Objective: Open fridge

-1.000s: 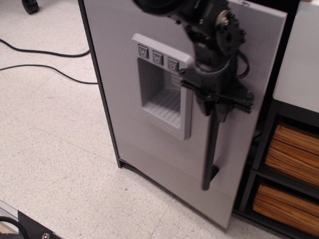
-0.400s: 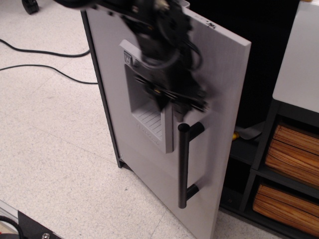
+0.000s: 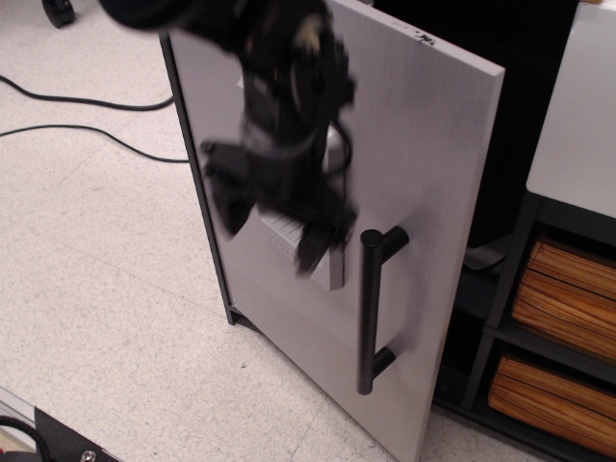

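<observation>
Change: since a second ago the gripper (image 3: 272,219) has let go of the handle (image 3: 370,310) and moved left across the door (image 3: 423,144), which has swung further out.
Gripper: black, motion-blurred, in front of the door's upper left; its two fingers (image 3: 316,241) point down and stand apart, holding nothing.
Fridge: the fridge (image 3: 433,289) stands on the speckled floor (image 3: 106,289), its grey door ajar, dark interior visible behind the right edge.
Handle: long black vertical bar, free, just right of the gripper.
Dispenser: grey recess (image 3: 332,268), mostly hidden behind the gripper.
Surroundings: black shelf unit (image 3: 525,250) with wooden-looking drawers (image 3: 563,298) at right; black cables (image 3: 87,115) on the floor at left.
</observation>
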Tool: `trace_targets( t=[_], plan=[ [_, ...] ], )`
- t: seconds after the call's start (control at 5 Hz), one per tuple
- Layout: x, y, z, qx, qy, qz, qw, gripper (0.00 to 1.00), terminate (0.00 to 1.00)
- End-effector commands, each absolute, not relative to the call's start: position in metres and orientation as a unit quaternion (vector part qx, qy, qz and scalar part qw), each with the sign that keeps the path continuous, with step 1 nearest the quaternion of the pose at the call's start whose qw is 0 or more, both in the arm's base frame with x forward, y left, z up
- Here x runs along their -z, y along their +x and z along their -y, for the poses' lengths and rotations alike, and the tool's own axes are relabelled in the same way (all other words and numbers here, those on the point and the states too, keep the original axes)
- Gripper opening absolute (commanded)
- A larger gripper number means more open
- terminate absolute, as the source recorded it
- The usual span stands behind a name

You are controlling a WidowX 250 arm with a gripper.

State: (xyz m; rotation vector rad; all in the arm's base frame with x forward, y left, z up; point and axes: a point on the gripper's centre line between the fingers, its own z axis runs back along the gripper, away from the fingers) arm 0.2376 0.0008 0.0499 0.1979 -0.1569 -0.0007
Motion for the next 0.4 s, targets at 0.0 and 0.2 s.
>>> trace_targets(
  t=[0.0,0.2],
  plan=[
    [-0.020,0.232,0.082,0.080,0.087,0.048,0.992,1.00,0.00],
    [-0.012,0.245,0.126,0.111,0.044,0.054,0.991,1.00,0.00]
  ],
)
